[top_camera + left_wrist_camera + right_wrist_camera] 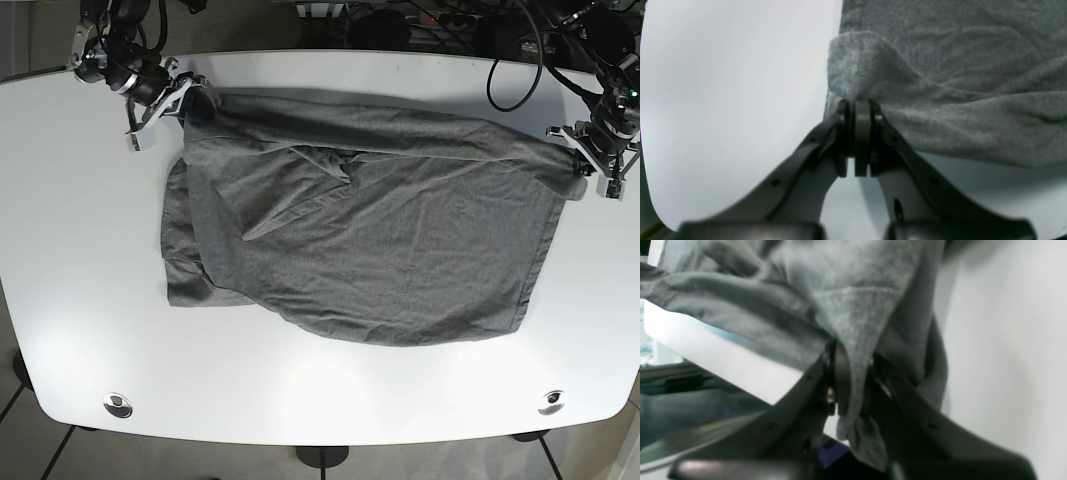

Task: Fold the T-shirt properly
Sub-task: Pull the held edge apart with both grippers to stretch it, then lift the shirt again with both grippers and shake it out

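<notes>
A grey T-shirt [370, 230] lies spread across the white table, its far edge stretched between my two grippers. At the right of the base view, my left gripper [581, 160] is shut on the shirt's far right corner. The left wrist view shows this gripper [858, 104] pinching a raised fold of the T-shirt [940, 100]. At the far left of the base view, my right gripper [196, 101] is shut on the other far corner. In the right wrist view, the T-shirt [853, 306] is bunched between the pads of this gripper [855, 355], with a tuft hanging below them.
The white table [90, 300] has bare surface on all sides of the shirt. Cables and equipment [420, 15] sit beyond the far edge. Two round metal fittings [117, 404] [550, 402] are set near the front corners.
</notes>
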